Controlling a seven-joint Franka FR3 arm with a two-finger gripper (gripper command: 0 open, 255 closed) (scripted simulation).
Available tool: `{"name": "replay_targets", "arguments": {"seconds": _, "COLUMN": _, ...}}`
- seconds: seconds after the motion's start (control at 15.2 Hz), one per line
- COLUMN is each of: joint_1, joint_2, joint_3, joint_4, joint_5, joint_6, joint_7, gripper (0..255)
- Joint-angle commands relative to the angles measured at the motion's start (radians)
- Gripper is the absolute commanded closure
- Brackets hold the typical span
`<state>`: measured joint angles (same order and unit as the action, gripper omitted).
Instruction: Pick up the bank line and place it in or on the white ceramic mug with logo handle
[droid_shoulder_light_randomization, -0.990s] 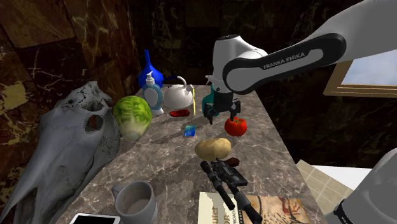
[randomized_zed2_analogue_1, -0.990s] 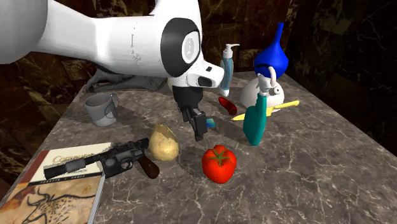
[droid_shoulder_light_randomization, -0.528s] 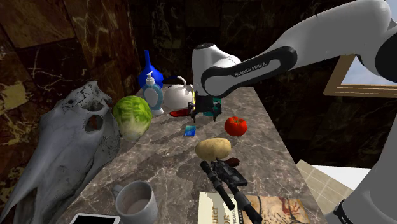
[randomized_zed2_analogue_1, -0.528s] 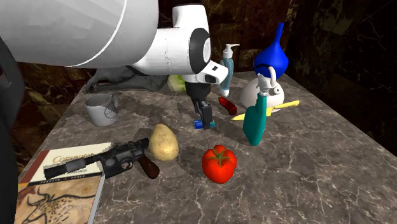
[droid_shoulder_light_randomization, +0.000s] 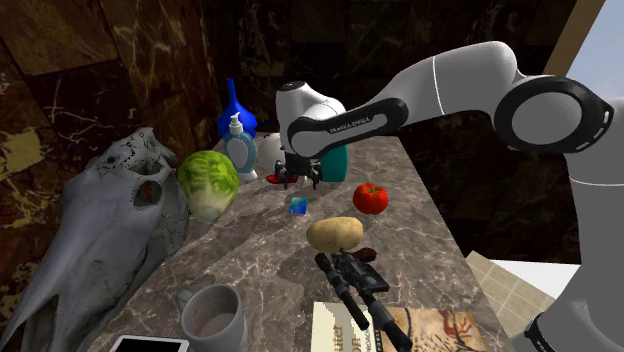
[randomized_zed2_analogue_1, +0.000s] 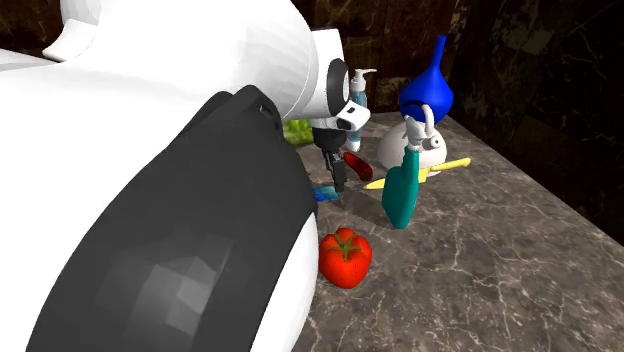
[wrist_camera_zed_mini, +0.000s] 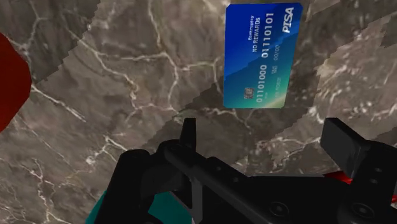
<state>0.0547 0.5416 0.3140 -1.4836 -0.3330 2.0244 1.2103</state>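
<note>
1. While it lies flat on the brown marble counter, the blue bank card with white print "PISA" is touched by nothing.
2. The all-black gripper hangs just beside the card, on the side away from the stand. Its two fingers are spread apart with nothing between them. In the wrist view the card lies ahead of the fingertips, not between them.
3. A dark red smooth object lies near the gripper, and a round red tomato stands near the card, toward the shoulder view's right.
4. A tall teal bottle stands upright close to the gripper, with a white teapot and a thin yellow stick behind it.
5. A yellow-brown potato lies between the card and a black pistol, whose barrel end rests on an illustrated book.
6. A green lettuce head is at the shoulder view's left of the card, beside a large grey animal skull.
7. A clear soap dispenser with a white pump and a blue bulb-shaped vase stand at the far end of the counter.
8. The pale grey mug with one handle stands upright at the near end, well apart from the card.
</note>
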Motion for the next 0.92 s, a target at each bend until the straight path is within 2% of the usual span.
{"name": "replay_targets", "arguments": {"seconds": 0.0, "joint_1": 0.007, "joint_2": 0.025, "joint_3": -0.007, "joint_4": 0.016, "joint_5": -0.009, "joint_6": 0.010, "joint_7": 0.013, "gripper": 0}}
{"name": "replay_targets", "arguments": {"seconds": 0.4, "joint_1": 0.005, "joint_2": 0.058, "joint_3": -0.016, "joint_4": -0.007, "joint_5": -0.022, "joint_6": 0.065, "joint_7": 0.021, "gripper": 0}}
{"name": "replay_targets", "arguments": {"seconds": 0.86, "joint_1": 0.005, "joint_2": 0.058, "joint_3": -0.016, "joint_4": -0.007, "joint_5": -0.022, "joint_6": 0.065, "joint_7": 0.021, "gripper": 0}}
